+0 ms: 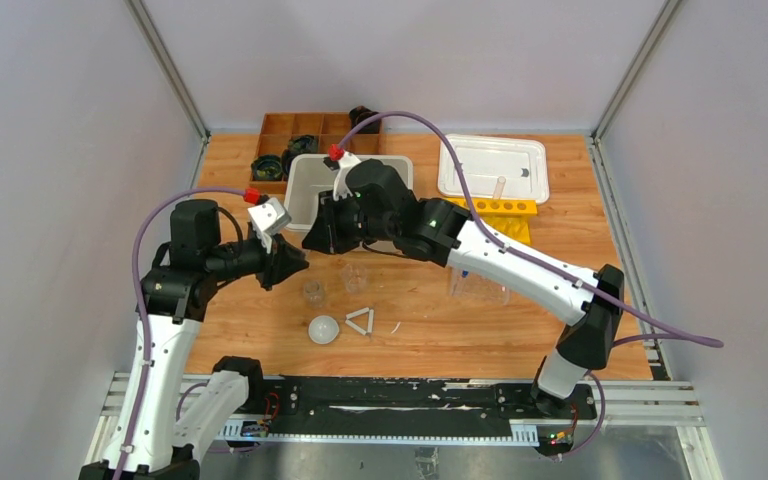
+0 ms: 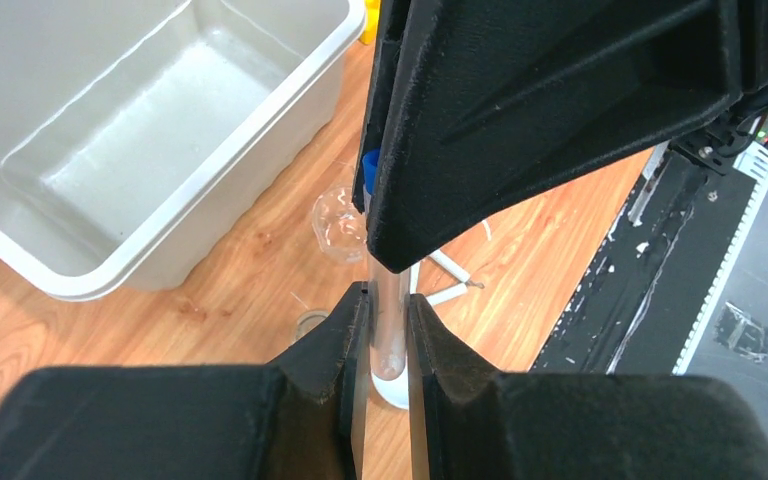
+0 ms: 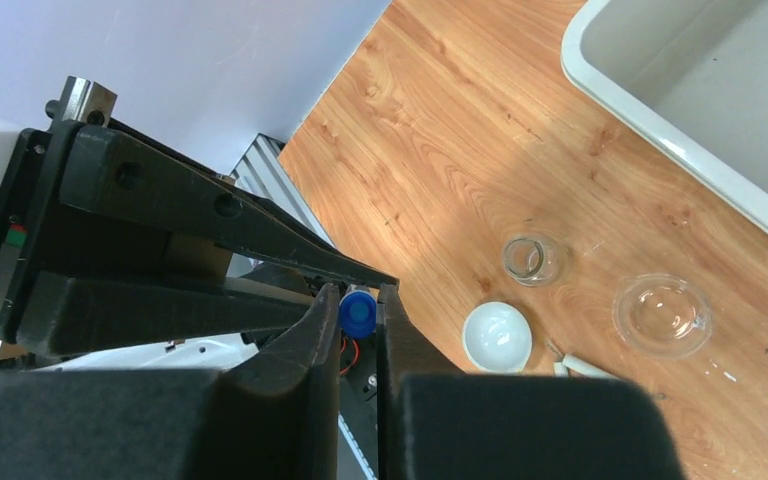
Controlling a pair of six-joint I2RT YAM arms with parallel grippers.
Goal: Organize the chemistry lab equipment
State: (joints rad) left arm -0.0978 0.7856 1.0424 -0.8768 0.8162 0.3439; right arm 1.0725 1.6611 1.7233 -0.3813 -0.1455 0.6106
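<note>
A thin clear blue-capped tube (image 2: pixel 390 335) is held between both grippers above the table's left middle. My left gripper (image 2: pixel 388 310) is shut on its lower body. My right gripper (image 3: pixel 358 300) has its fingers closed against the blue cap (image 3: pixel 358 313). In the top view the left gripper (image 1: pixel 295 262) and the right gripper (image 1: pixel 312 240) meet tip to tip. Below them stand two small clear beakers (image 1: pixel 313 291) (image 1: pixel 354 276), the white bowl (image 1: pixel 324 329) and the white triangle (image 1: pixel 361 321). The clear plastic rack (image 1: pixel 478 285) and the yellow rack (image 1: pixel 495 208) are to the right.
A white bin (image 1: pixel 305 185) stands just behind the grippers. A shallow white tray (image 1: pixel 493 165) sits at the back right. The brown wooden divided tray (image 1: pixel 295 130) with black coiled objects is at the back left. Grey walls close both sides.
</note>
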